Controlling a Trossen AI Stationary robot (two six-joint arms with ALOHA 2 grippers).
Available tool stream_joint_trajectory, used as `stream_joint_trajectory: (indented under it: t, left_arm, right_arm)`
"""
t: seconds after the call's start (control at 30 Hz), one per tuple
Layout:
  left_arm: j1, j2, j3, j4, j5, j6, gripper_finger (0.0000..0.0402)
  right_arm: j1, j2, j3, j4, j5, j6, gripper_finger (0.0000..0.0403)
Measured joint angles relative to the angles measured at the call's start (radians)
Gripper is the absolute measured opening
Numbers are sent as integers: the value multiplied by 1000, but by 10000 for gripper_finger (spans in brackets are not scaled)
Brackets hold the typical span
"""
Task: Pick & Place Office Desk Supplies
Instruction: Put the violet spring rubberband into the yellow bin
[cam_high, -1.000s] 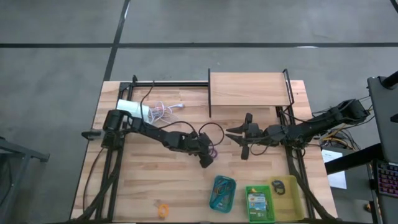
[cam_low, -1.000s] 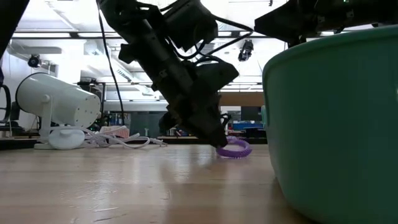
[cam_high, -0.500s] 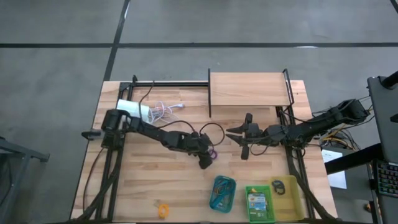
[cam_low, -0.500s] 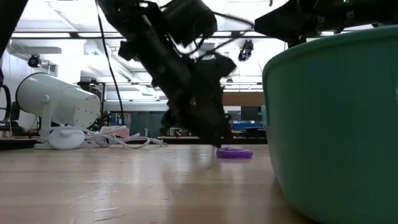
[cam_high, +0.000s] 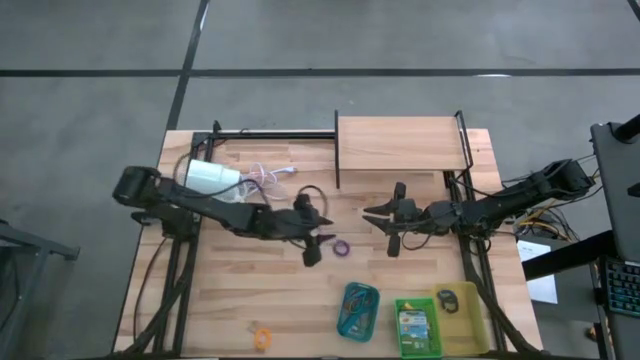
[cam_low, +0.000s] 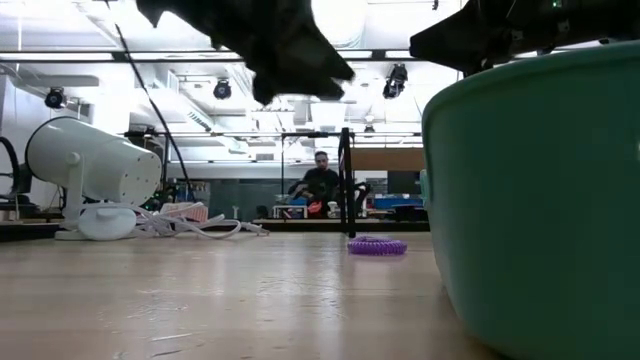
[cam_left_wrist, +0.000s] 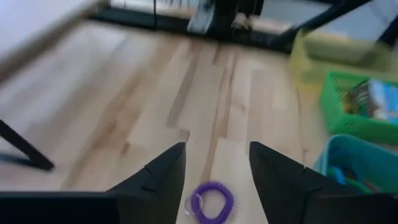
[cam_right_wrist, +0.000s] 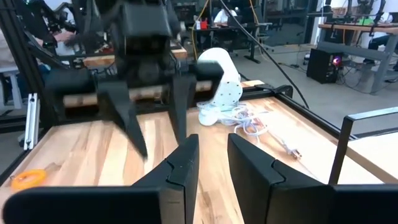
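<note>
A purple coiled loop (cam_high: 343, 248) lies flat on the wooden table, near its middle (cam_low: 377, 245). My left gripper (cam_high: 318, 247) hangs open above the table just left of the loop. In its wrist view the loop (cam_left_wrist: 211, 202) shows on the boards between and below the two fingers (cam_left_wrist: 216, 152). My right gripper (cam_high: 388, 228) waits to the right of the loop, held level, its fingers apart with nothing between them (cam_right_wrist: 212, 152). An orange loop (cam_high: 262, 338) lies near the table's front edge. A crayon box (cam_high: 413, 322) sits in the green tray.
Teal (cam_high: 372, 322), green (cam_high: 400, 345) and yellow (cam_high: 470, 322) trays stand side by side at the front right. A white lamp (cam_high: 215, 177) with its cord lies at the back left. A raised wooden shelf (cam_high: 400, 145) stands at the back. A person sits in the room beyond.
My left gripper has let go of the purple loop and risen well clear of the table, tipping up as it went. The loop, first tilted under the fingers, now lies flat where it was set down.
</note>
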Motion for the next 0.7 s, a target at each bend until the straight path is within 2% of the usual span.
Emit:
stream_joint_trajectory:
  t: [0.17,0.33,0.53,0.7]
  left_arm:
    - [2,-152,-180,200,-7,113,175]
    - [1,-303,-352,332,2,311,175]
    - [-5,-440,-510,447,30,301,175]
    - [-11,-487,-589,514,43,287,175]
  right_arm:
    - [0,4,0,-14,0,-1,90]
    - [0,4,0,-30,0,0,89]
    - [0,4,0,-30,0,0,78]
    - [0,4,0,-30,0,-1,72]
